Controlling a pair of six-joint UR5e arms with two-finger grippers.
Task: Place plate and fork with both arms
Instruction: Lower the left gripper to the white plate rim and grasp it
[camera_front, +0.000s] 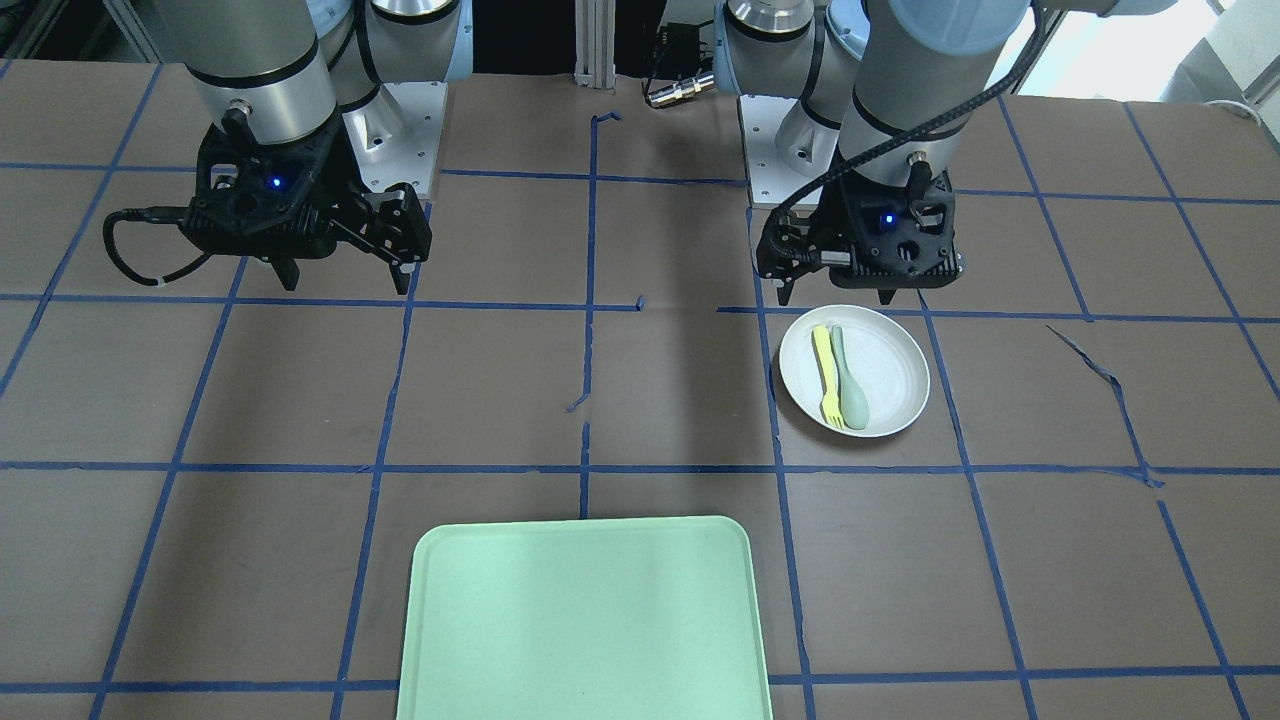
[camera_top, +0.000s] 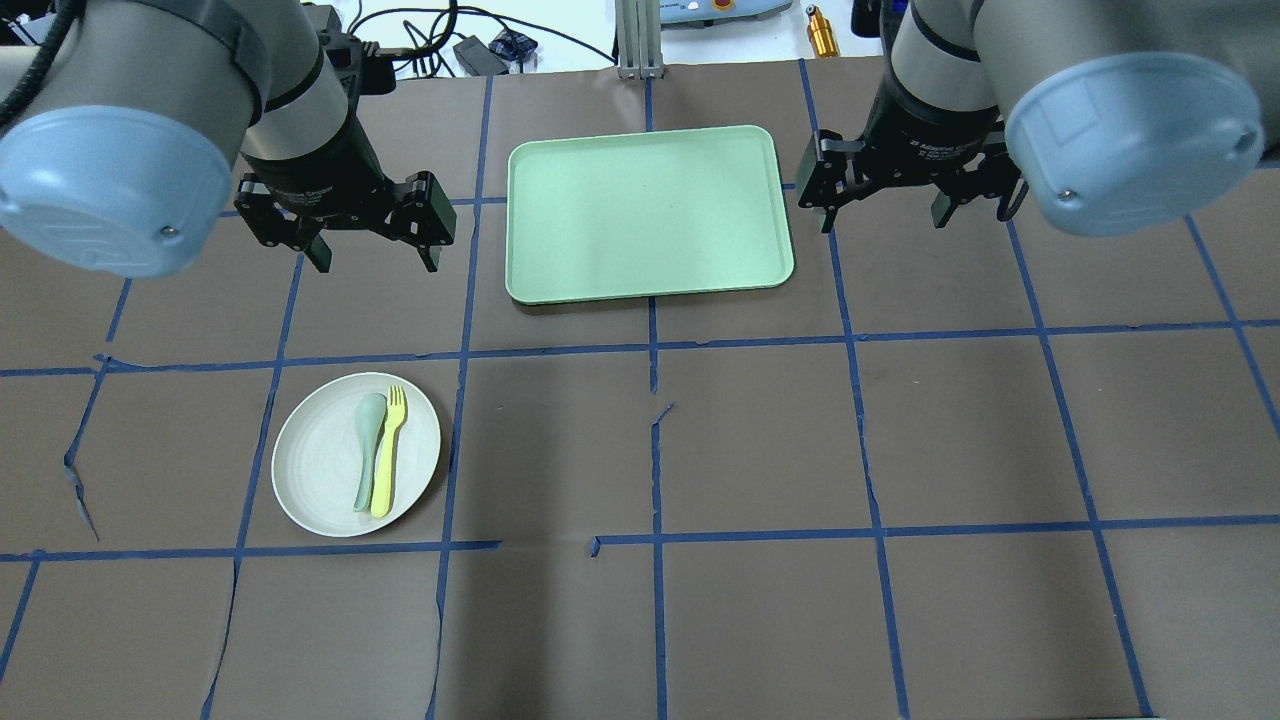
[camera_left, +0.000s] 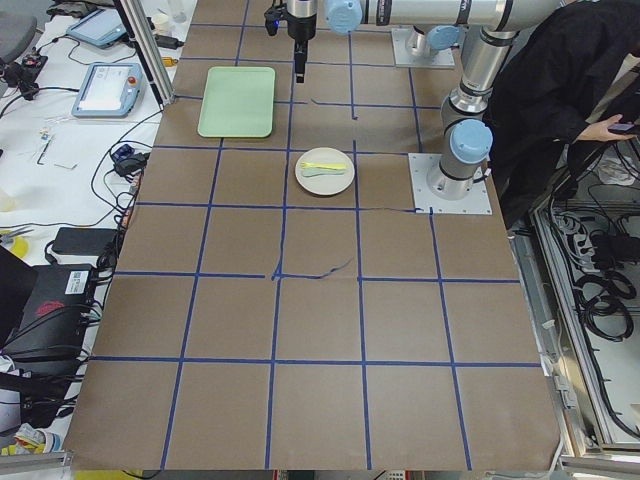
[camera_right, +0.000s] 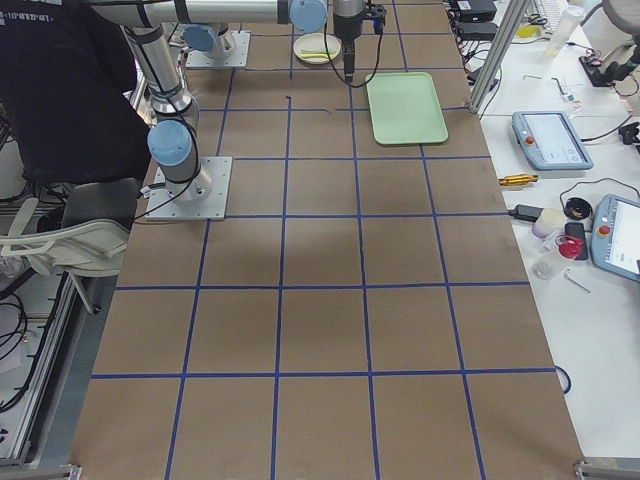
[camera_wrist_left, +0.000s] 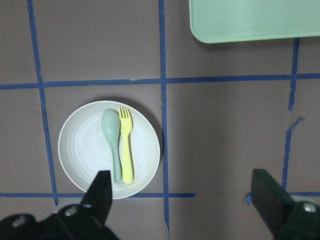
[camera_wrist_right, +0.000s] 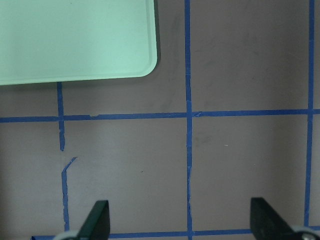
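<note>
Green tray (camera_front: 585, 620) lies apart from pale round plate (camera_front: 893, 370) holding yellow fork (camera_front: 826, 375)

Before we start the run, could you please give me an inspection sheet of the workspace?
Surface: brown table with a blue tape grid, torn in places.
Job's things: fork lies on plate beside spoon; tray empty.
Clutter: nothing seen.
Grippers: left gripper and right gripper open, holding nothing, above the table.
Cables: black cable loops at each wrist.
Surroundings: operator by the robot base; pendants beside the table.
</note>
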